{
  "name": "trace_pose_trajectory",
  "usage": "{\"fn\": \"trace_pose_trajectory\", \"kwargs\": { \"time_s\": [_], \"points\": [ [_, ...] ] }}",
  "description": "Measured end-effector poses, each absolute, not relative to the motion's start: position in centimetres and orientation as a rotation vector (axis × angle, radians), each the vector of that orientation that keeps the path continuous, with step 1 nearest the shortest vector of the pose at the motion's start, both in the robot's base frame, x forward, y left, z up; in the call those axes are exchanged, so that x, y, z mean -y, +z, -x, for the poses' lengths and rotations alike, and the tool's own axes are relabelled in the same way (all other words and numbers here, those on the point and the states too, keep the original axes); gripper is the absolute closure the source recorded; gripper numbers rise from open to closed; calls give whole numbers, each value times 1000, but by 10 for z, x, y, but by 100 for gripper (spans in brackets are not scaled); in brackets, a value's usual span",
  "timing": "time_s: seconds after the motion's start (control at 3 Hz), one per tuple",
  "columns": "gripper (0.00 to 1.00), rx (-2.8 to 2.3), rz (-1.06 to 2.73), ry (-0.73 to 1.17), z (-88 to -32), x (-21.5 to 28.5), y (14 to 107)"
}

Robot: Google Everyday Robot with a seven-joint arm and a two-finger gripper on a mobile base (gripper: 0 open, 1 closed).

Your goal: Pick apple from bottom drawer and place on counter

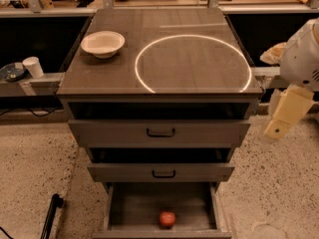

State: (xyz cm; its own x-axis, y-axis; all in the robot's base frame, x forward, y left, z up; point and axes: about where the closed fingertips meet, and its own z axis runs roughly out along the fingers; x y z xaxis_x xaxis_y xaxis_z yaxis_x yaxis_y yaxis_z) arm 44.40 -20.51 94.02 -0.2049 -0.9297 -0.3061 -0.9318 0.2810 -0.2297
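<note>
Contents are being shown in one drawer only. The bottom drawer [127, 210] is being presented pulled well out at the foot of the cabinet. The apple [167, 218] is being carried on its flat dark floor, approx. mid-width, close to the front lip and apart from both side walls. The fruit is being seen as red w/ a paler patch on top.

Above it, the middle drawer [199, 172] and the top drawer [109, 132] are being shown pulled out a little, each w/ a black handle at ctr. Their insides are being hidden in shadow, so what they hold cannot be told.

The counter [164, 26] is being occupied at its L side, about midway front to back, by a white bowl [102, 43]. The bowl is sitting upright, w/ its pale inner surface and outer side being shown. It is being kept just outside the thin white circle [194, 35], which is taking up most of the R side of the top.

The gripper [279, 126] is being held in the air at the R edge of the view. It is beside the cabinet, approx. level w/ the top drawer and well apart from the apple. It is being hung below the white arm [304, 54], angled down and L. It is wide open, and nothing is being seen in its hold.

On the ledge to the L, a white cup [34, 66] is being seen upright just beside a dark dish [11, 72].
</note>
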Motion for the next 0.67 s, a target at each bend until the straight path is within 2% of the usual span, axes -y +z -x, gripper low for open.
{"fn": "trace_pose_trajectory", "kwargs": {
  "time_s": [0.67],
  "points": [
    [0, -2138, 1490, 475, -419, 116, 803]
  ]
}}
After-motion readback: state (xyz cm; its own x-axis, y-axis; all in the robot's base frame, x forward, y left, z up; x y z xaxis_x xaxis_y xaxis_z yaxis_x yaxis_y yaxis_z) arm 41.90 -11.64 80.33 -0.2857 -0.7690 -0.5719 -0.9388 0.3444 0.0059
